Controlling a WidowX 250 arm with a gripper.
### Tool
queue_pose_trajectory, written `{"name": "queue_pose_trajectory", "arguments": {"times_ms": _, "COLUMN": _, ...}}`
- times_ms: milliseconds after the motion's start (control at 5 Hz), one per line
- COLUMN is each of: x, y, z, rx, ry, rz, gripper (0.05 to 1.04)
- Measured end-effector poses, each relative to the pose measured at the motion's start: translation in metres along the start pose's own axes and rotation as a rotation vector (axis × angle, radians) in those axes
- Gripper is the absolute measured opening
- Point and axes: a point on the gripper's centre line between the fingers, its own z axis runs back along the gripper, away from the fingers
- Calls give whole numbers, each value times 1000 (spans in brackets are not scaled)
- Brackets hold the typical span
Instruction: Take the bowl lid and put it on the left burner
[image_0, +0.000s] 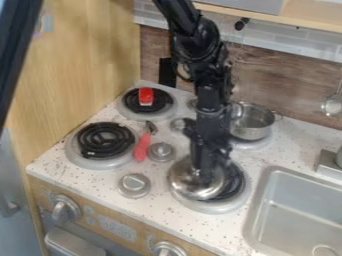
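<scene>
Showing right at the end effector (212, 179), the bowl lid (189, 184)

No words or numbers are readable from where I stand. The toy stove's wooden front panel (148, 229) bears a pale, rectangular, display-like marking (117, 228), its small characters too faint to make out.
</scene>
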Motion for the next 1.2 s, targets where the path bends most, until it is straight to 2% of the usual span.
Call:
{"name": "queue_pose_trajectory", "arguments": {"times_ms": 200, "x": -6, "y": 14, "z": 23, "rx": 10, "ry": -53, "rz": 30, "gripper": 218}}
{"name": "queue_pose_trajectory", "arguments": {"times_ms": 400, "x": -12, "y": 38, "z": 44, "rx": 55, "ry": -92, "rz": 72, "gripper": 218}}
{"name": "queue_pose_trajectory", "arguments": {"times_ms": 800, "x": -55, "y": 111, "z": 54, "rx": 151, "ry": -74, "rz": 261, "gripper": 218}}
{"name": "queue_pose_trajectory", "arguments": {"times_ms": 1200, "x": -79, "y": 155, "z": 43, "rx": 141, "ry": -45, "rz": 380, "gripper": 218}}
